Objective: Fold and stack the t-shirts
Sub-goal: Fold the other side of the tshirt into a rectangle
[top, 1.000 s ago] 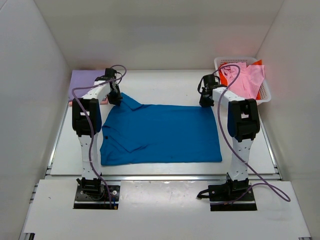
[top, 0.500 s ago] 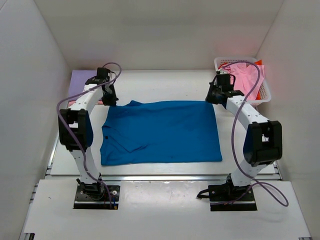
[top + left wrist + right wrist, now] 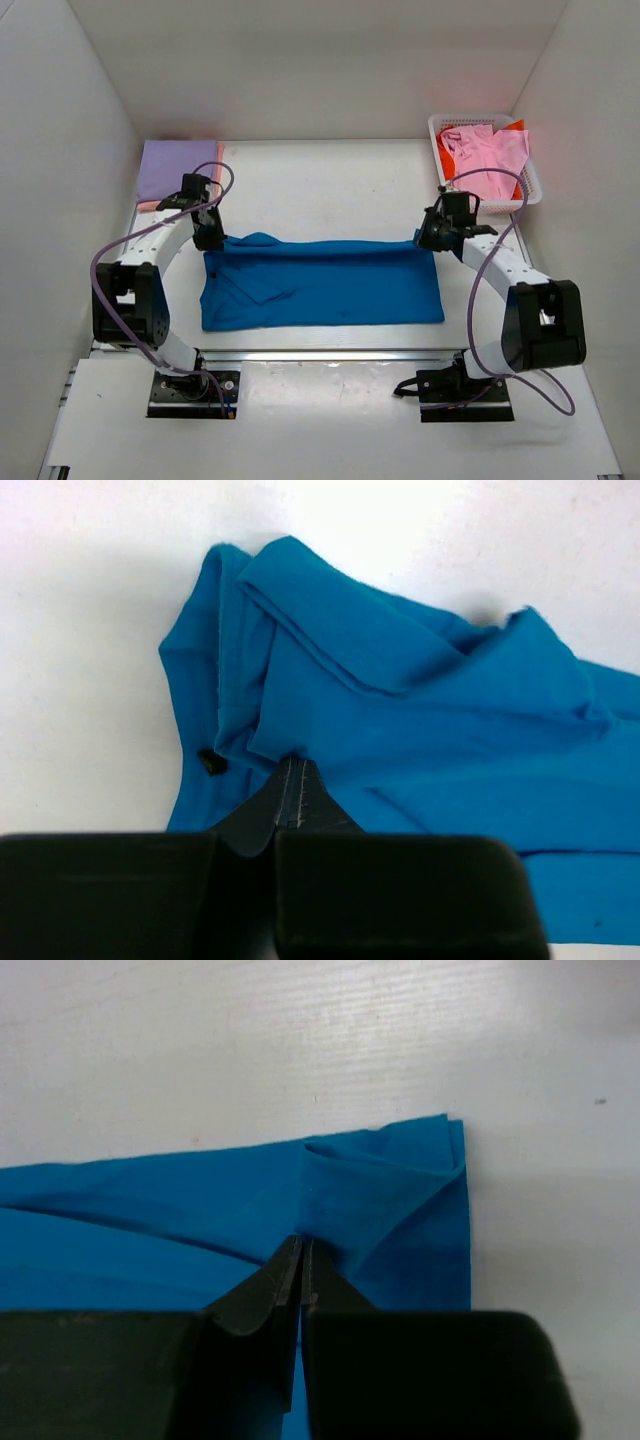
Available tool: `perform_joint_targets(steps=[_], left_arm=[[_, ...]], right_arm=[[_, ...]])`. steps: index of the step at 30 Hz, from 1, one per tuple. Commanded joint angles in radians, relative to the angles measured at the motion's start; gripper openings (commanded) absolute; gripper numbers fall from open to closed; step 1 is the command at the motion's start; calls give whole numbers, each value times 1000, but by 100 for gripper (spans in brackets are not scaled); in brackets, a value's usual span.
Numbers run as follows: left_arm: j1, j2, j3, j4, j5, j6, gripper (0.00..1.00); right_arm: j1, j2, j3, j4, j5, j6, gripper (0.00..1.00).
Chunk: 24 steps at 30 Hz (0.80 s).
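A bright blue collared t-shirt (image 3: 320,282) lies across the middle of the table, its far edge lifted and drawn toward the near side. My left gripper (image 3: 210,238) is shut on its far left corner by the collar (image 3: 300,660). My right gripper (image 3: 428,238) is shut on its far right corner (image 3: 385,1195). In both wrist views the jaws are pressed together on blue cloth. A lavender shirt (image 3: 178,165) lies folded at the far left with a salmon edge under it. A pink shirt (image 3: 490,155) and an orange-red one (image 3: 518,180) lie in the basket.
A white mesh basket (image 3: 533,190) stands at the far right corner. White walls close in the table on three sides. The table's near edge (image 3: 330,352) runs just in front of the blue shirt.
Both grippers have moved toward the near side, each pulling a far corner of the blue shirt with it. The shirt's far edge now sits lower in the top view, folding over.
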Motion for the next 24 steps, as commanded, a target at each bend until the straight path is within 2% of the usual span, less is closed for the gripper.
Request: perform_joint_targets(steps=[1,14,17,18,20,24], left_arm=[[1,-92,-48,41,-23,-1,0],[-13,-193,-220,80,-16,-35,0],[-14,-205,-258,80,-25,-41,0],[-11,-209,-255,74,-22,-49,2],[-5,-221,-276,75,-37,-53,13],[-4,-261,-280,75,-59,-75,16]], right_arm=[[-10,-76,-49,82,-20,15,0],[-16,-118,-197,122,-41,25,0],[-20,-118,-201,77,-44,29,0],[-25,-121,-203,69,-47,39,0],[-23,-137,-215,6,-43,59,1],[-5,-214,-249,-51,-11,87,8]])
